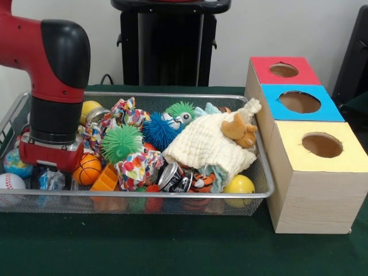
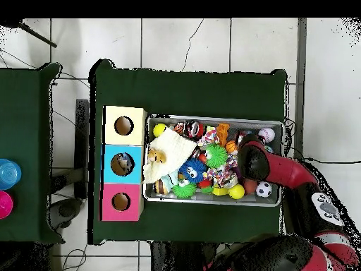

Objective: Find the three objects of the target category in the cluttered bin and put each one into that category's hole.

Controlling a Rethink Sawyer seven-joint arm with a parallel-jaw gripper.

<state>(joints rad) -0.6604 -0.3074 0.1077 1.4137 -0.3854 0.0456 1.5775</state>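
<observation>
My hand (image 1: 50, 175) sat low in the wire basket (image 1: 172, 195); its grip I cannot tell.

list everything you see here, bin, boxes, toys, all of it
wire basket: 1, silver, on the green table
green table: 1, under basket and box
wooden box: 1, pale, beside the basket; three round holes
blue hole: 1, middle; red-topped behind it, yellow-topped in front
cream cloth: 1, basket end nearest the box
spiky balls: 3, two green, one blue, mid basket
yellow balls: 2, front corner by the box and back near the arm
cans: at least 1, silver, front rim
baseball: 1, white, far end from the box
arm: 1, red and black, lowered into that end; pincer hidden
</observation>
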